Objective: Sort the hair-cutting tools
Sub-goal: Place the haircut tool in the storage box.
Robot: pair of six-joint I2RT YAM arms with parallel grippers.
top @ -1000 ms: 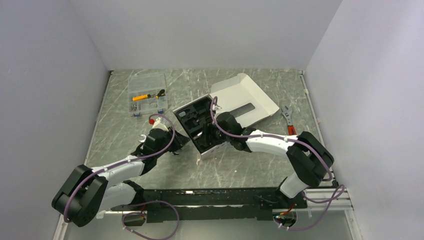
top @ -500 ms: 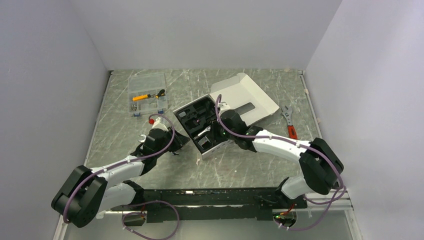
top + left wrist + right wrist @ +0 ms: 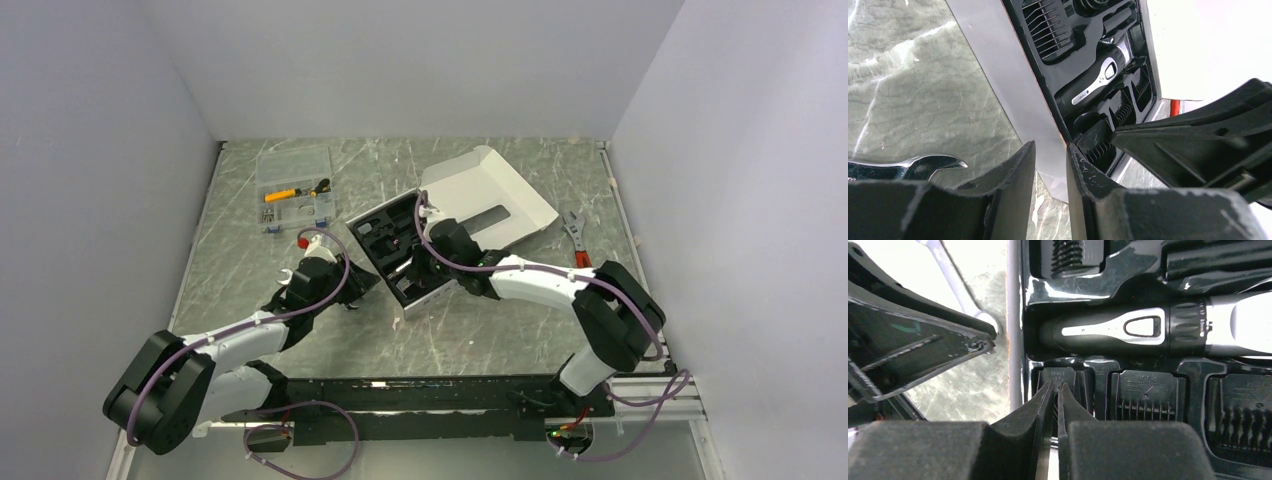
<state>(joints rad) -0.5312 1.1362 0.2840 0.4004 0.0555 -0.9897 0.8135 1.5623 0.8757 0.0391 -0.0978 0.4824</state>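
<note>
Table [image 3: 480,330]: L gripper [image 3: 1050,165] part open at case [image 3: 998,85] (R gripper [image 3: 1055,387] closed).

My left arm [image 3: 235,335] and right arm [image 3: 540,285] wore white shells between bulky black joints, each trailed by a looping purple cable [image 3: 520,268]. My left pincer [image 3: 1050,147] and right pincer [image 3: 1055,386] had matte black wedge-shaped fingers [image 3: 1013,185], scuffed pale along their edges. At six o'clock ran my black rail [image 3: 420,410].

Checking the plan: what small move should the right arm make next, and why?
Probably raise the right tool straight up slightly: its tips pinch at the end comb in its slot, the clipper lies close beside, and the left tool stays part open at the case.
</note>
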